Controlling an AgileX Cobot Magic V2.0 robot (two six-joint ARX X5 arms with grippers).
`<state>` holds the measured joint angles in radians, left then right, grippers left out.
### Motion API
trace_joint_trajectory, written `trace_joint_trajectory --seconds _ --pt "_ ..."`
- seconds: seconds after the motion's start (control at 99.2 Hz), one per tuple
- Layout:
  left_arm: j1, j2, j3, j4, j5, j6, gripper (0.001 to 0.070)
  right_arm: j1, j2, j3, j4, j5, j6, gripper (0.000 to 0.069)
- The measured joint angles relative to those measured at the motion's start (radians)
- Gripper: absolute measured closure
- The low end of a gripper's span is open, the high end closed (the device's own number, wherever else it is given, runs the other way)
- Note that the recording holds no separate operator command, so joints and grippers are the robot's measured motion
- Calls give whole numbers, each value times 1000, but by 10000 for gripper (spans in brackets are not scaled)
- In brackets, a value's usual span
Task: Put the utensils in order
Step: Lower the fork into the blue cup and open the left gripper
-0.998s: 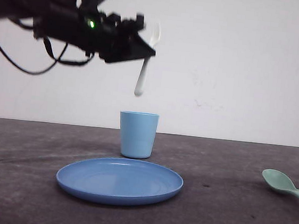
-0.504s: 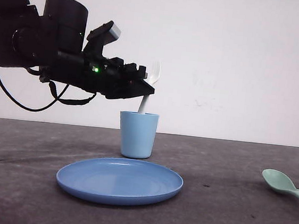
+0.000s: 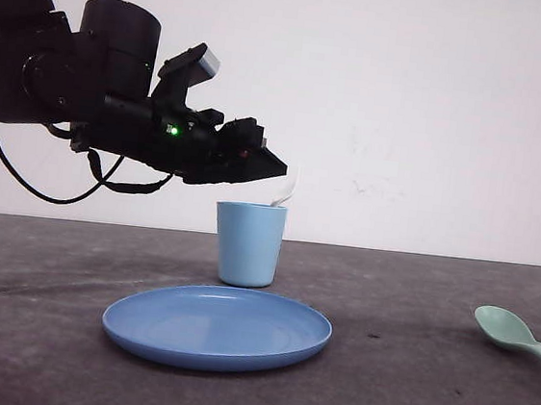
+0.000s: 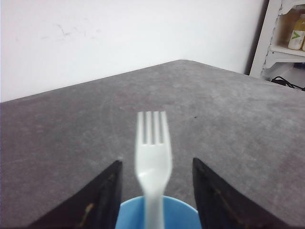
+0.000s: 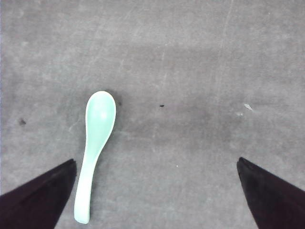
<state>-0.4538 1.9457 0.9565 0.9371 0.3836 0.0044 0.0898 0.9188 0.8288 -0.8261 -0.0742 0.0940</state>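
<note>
1. Above the light blue cup (image 3: 248, 244), the left tool (image 3: 279, 170) hangs at the end of its black arm, tilted down toward the cup's rim.
2. Its two dark fingers (image 4: 106, 195) stand spread in the left wrist view, with the white fork (image 4: 152, 143) upright between them and touching neither.
3. That fork stands handle-down in the cup (image 4: 157, 214), tines up; from the front, just its pale top (image 3: 286, 193) leans out over the right side of the rim.
4. On the grey desk (image 3: 415, 305), the cup stands just behind the round blue plate (image 3: 217, 327), which lies flat and bare.
5. Far right on the desk, well apart from cup and plate, lies the mint-green spoon (image 3: 513, 334), bowl up and pointing left.
6. From the right wrist view, the spoon (image 5: 95, 148) lies flat on the desk between the right tool's (image 5: 157, 200) dark fingers (image 5: 40, 193), close to one of them but touching neither; this tool too is spread wide and holds nothing.
</note>
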Motion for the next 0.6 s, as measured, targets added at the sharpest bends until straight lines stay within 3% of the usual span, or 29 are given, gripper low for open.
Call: trace_joint_trajectory --seconds 0.141,0.312,0.464,0.605 --pt "2 -14 0 6 0 -51 422 0 0 0 2 0 0 11" --pt "20 -147 0 -90 1 -86 422 0 0 0 2 -3 1 11" --pt "57 -328 2 -249 1 -88 423 31 2 0 10 -3 18 11" --pt "113 -487 3 -480 1 -86 427 90 31 0 29 -2 38 11"
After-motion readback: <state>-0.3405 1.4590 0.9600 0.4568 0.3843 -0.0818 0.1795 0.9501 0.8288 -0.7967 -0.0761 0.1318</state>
